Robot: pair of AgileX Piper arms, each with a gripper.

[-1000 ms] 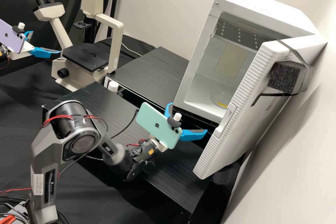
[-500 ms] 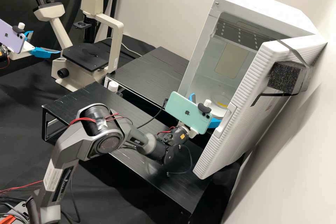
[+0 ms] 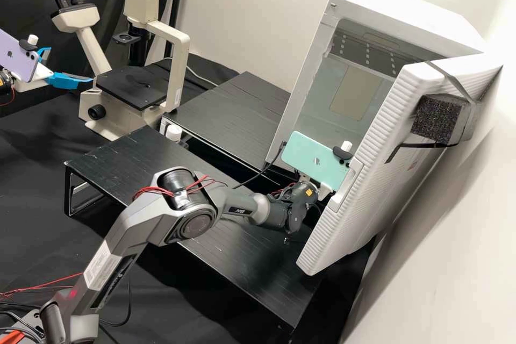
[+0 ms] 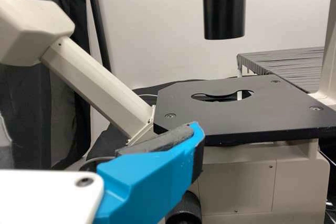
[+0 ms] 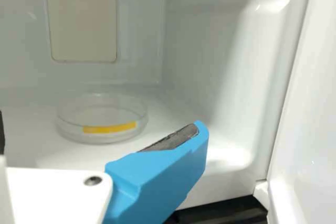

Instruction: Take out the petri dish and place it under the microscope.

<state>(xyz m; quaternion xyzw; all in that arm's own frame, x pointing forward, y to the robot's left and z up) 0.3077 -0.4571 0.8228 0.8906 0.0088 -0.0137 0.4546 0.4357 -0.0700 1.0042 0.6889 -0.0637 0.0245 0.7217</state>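
One yellow strip (image 5: pixel 109 128) marks the clear petri dish (image 5: pixel 94 138), left claw (image 3: pixel 71 65) and right claw (image 3: pixel 325 191) wide-open, empty.

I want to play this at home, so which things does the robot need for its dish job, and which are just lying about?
For the job:
petri dish
white box it sits in
microscope

Seemingly just there:
two black stands
dark foam block
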